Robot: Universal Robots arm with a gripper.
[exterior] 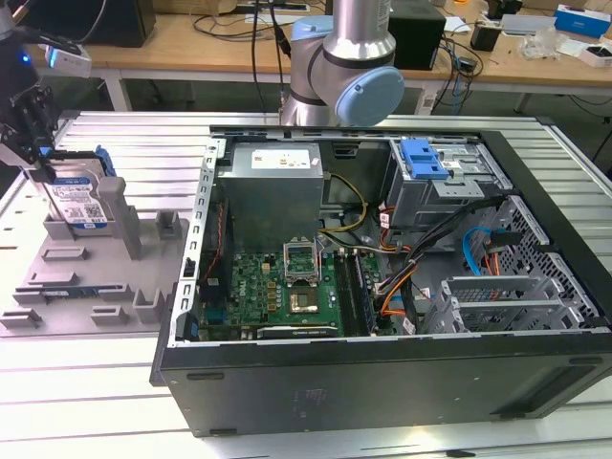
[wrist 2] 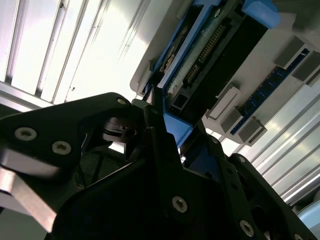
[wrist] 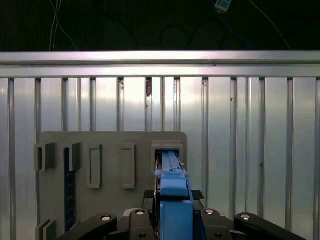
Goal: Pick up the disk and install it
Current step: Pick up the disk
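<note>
Standing on edge in a slot of the grey rack at the exterior view's left, the disk has the gripper clamped tight on its blue-framed upper edge. Just beside the rack lies the opened computer case.

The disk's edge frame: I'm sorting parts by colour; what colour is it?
Blue plastic frame around the flat silver metal disk; clearest in the first wrist view.

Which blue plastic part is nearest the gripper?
The blue frame of the disk, upright in the grey fixture at the exterior view's left, beneath the gripper; the blue latch sits inside the computer case.
</note>
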